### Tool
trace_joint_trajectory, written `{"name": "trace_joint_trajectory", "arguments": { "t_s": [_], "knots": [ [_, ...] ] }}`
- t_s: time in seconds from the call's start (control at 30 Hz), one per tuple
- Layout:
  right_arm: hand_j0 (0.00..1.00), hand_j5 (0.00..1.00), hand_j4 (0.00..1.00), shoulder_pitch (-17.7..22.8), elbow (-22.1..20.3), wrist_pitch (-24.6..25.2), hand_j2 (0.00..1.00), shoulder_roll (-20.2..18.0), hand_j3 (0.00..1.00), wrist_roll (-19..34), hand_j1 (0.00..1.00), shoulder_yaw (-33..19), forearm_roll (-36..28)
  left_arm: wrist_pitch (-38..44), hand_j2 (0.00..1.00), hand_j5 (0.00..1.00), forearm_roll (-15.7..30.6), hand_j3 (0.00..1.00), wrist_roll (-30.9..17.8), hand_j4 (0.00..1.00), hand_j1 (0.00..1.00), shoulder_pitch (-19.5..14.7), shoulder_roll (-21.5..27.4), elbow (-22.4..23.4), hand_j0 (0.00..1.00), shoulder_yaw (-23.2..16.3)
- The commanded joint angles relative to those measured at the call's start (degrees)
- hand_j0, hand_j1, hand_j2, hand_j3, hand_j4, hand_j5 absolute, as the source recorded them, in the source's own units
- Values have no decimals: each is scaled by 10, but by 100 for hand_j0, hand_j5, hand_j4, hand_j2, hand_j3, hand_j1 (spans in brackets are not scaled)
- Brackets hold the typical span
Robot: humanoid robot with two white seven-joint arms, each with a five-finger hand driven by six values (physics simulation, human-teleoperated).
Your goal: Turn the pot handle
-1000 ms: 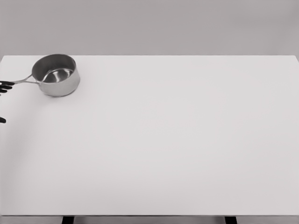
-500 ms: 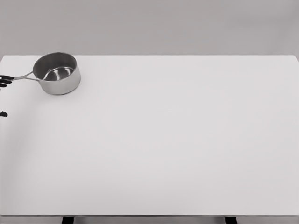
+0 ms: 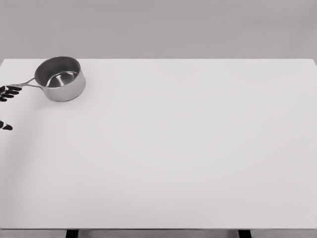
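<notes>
**A:** Head view, item one?

**B:** Table (image 3: pixel 188 148): white, broad, filling most of the picture, plain grey wall behind. Two dark legs show under its near edge.

**A:** Item two?

**B:** Pot (image 3: pixel 60 78): a small steel saucepan, upright, standing on the far left corner area of the table. Round, open at the top, shiny inside with a bright reflection on the bottom.

**A:** And its handle?

**B:** Pot handle (image 3: pixel 24 85): thin, metal, running out from the pot's left side toward the picture's left edge, dipping slightly toward the near side.

**A:** Any hand on it?

**B:** Left hand (image 3: pixel 7 93): only dark fingertips (image 3: pixel 11 91) show, coming in at the left edge. Several lie stacked right at the outer end of the handle, seemingly touching it. One more dark tip sits lower down, apart from the rest, near the table's left margin.

**A:** Is it gripping the handle?

**B:** I cannot tell. The palm and most of the fingers are cut off by the frame, so whether they wrap the handle or merely rest against its end is not shown.

**A:** The other arm?

**B:** Not in this view. There is only the one view to list.
</notes>
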Motion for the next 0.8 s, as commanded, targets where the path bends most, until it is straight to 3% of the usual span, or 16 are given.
{"name": "trace_joint_trajectory", "arguments": {
  "t_s": [0.0, 0.2, 0.3, 0.4, 0.77],
  "knots": [
    [100, 100, 100, 0, 1, 0, 100, 0, 100, 0, 100, 0, 0, -8, 100, 100, 2, 100, 0, 100, 100, 2, 2, -10, 100, 0],
    [100, 100, 100, 0, 0, 0, 100, 0, 100, 0, 100, 0, 0, -7, 100, 100, -2, 100, 0, 100, 100, 10, 3, -12, 100, -9],
    [100, 100, 100, 0, 0, 0, 100, 0, 100, 0, 100, 0, 0, -6, 100, 100, -40, 100, 0, 100, 100, 3, -2, -10, 100, -11],
    [100, 100, 100, 0, 0, 0, 100, 0, 100, 1, 100, 0, 0, -6, 100, 100, -44, 100, 0, 100, 100, 3, -3, -3, 100, -12],
    [100, 100, 100, 0, 1, 0, 100, 0, 100, 0, 100, 0, 0, -6, 100, 100, -83, 100, 0, 100, 100, -35, -24, 26, 100, -19]
  ]
}}
